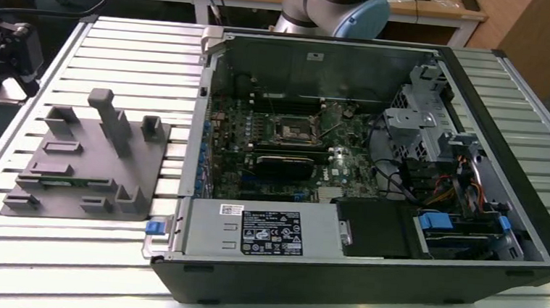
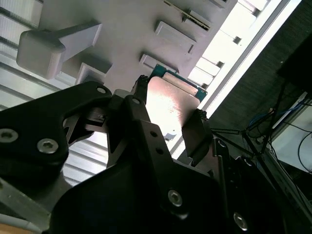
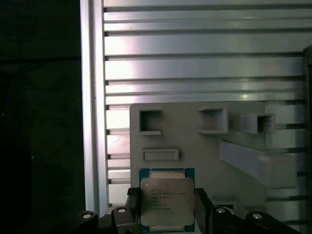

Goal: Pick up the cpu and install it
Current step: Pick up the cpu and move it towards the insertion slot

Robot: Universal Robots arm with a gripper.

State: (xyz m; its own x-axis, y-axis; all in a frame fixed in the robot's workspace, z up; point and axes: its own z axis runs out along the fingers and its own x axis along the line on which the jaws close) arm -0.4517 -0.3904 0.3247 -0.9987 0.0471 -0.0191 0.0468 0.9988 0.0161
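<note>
Nearest the lens in both wrist views is the gripper (image 3: 167,205), its black jaws pinching the cpu (image 3: 166,195) by two opposite edges, one jaw on each side. The chip sits squarely between them, its pale metal top turned to the first wrist camera and its green border showing round it. Behind the chip lies the grey fixture (image 3: 195,146) with its square pockets and raised blocks, resting on the slatted bench (image 3: 195,63). The cpu seems to hang over the fixture's near edge rather than sit in a pocket, though how far clear it is I cannot tell. In the exterior view the fixture lies to the exterior view's left of the open computer case (image 1: 343,289). The black socket frame (image 1: 294,131) on the motherboard is well apart from it, toward the exterior view's right. By my judgement the pickup is made and the install is not yet done.
</note>
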